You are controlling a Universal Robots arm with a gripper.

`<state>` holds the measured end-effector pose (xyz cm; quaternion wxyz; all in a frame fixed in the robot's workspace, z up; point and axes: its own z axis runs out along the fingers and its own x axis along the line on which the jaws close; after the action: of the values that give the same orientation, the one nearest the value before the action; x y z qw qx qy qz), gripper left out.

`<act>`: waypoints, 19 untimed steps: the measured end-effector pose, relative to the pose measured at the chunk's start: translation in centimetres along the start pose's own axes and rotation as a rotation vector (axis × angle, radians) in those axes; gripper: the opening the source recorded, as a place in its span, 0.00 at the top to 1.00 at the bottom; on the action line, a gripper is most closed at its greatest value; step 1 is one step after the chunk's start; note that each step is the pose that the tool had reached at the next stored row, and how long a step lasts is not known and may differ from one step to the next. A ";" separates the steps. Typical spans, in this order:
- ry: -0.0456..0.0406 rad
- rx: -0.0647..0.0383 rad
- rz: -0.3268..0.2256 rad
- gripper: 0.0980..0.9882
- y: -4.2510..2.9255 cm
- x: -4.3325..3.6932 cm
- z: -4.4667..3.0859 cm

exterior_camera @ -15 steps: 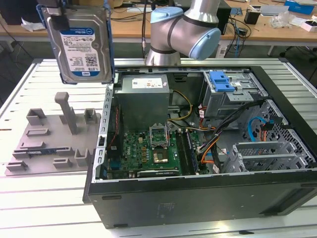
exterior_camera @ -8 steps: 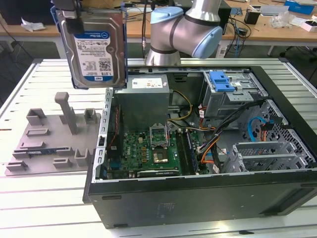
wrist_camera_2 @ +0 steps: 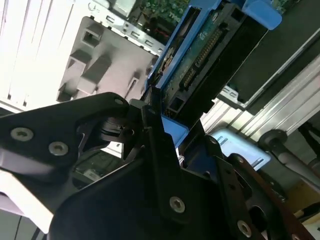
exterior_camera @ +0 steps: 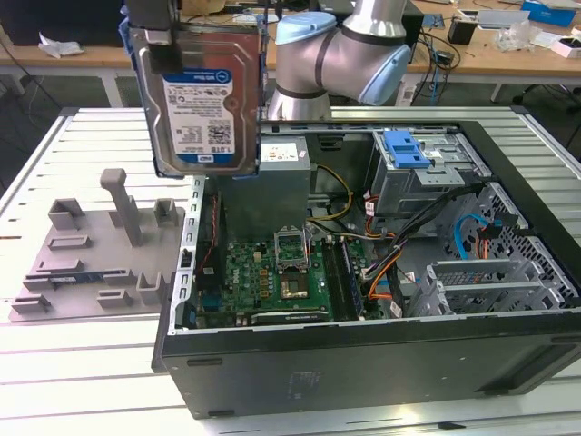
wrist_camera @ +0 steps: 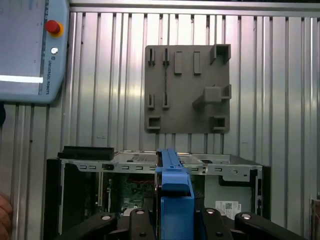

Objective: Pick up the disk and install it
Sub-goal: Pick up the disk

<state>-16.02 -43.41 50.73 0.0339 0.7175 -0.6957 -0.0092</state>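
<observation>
item: the disk (exterior_camera: 204, 100), a labelled hard drive with blue side rails.
location: held aloft, clear of every surface, by the gripper (wrist_camera_2: 175, 132), which is clamped on its upper end.
attitude: hangs below the hand, long axis vertical, over the wall of the open computer case (exterior_camera: 363, 363) next to the grey fixture plate (exterior_camera: 91, 254).
bearing: the drive cage (exterior_camera: 427, 182) lies well apart, toward the exterior view's right.
exterior view: label face.
second wrist view: circuit-board side and connector end.
first wrist view: edge-on, blue rail.
</observation>
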 end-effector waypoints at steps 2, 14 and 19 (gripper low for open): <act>-0.0001 -0.001 0.000 0.70 -0.95 0.72 -0.09; -0.0002 -0.007 0.000 0.70 -7.68 4.28 -0.55; -0.0003 -0.009 0.000 0.70 -10.15 5.56 -0.69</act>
<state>-5.67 -48.63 50.97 0.0372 0.7174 -0.6955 -0.0125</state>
